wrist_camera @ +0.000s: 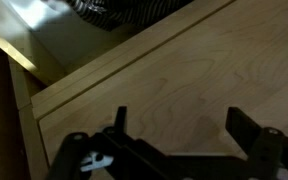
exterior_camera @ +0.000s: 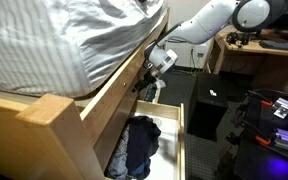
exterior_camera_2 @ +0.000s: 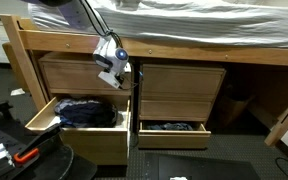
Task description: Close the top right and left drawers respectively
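Looking along the bed, an exterior view puts the gripper [exterior_camera: 157,62] against the wooden frame [exterior_camera: 114,85], above a long open drawer [exterior_camera: 181,135] of clothes. From the front, in an exterior view, the top left drawer [exterior_camera_2: 76,77] and top right drawer [exterior_camera_2: 181,88] both look shut or nearly so. In the wrist view the fingers [wrist_camera: 121,125] are spread wide, holding nothing, facing plain wood. At most a last push seems left.
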`<state>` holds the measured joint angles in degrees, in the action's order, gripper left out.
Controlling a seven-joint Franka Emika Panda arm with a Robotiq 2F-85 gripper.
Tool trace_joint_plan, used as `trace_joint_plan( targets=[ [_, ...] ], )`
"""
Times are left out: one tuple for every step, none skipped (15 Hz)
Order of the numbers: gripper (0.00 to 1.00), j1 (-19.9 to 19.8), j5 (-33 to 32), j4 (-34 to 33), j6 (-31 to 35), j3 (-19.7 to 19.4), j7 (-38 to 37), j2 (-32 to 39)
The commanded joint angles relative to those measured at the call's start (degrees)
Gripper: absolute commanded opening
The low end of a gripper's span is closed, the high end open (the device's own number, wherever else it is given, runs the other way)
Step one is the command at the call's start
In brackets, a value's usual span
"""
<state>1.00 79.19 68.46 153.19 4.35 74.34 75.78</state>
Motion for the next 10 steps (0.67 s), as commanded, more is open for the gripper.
trace_joint_plan(
  targets=[
    [1.0,3.4,-3.2,13.7,-0.4,-3.0,-6.8,-11.7],
    [1.0,4.0,-3.5,16.1,-0.4,-3.0,-8.0,-14.1],
    [1.0,5.1,-3.6,18.7,0.7,-3.2,-9.9,-16.6],
    [1.0,6.3,-3.2,21.2,2.4,-3.2,-11.3,-19.0],
    [1.0,6.2,-6.0,23.6,5.1,-1.5,-15.5,-21.1],
    [1.0,7.3,-6.8,26.3,6.7,-1.4,-18.8,-23.4],
    [1.0,11.7,-6.5,29.3,8.2,-5.0,-24.0,-25.2],
    [1.0,14.3,-7.6,32.0,10.2,-6.1,-29.2,-27.0],
    [1.0,17.7,-7.6,35.0,11.4,-7.9,-33.3,-28.7],
    [1.0,21.6,-7.7,38.0,11.8,-10.5,-37.8,-30.4]
  ],
)
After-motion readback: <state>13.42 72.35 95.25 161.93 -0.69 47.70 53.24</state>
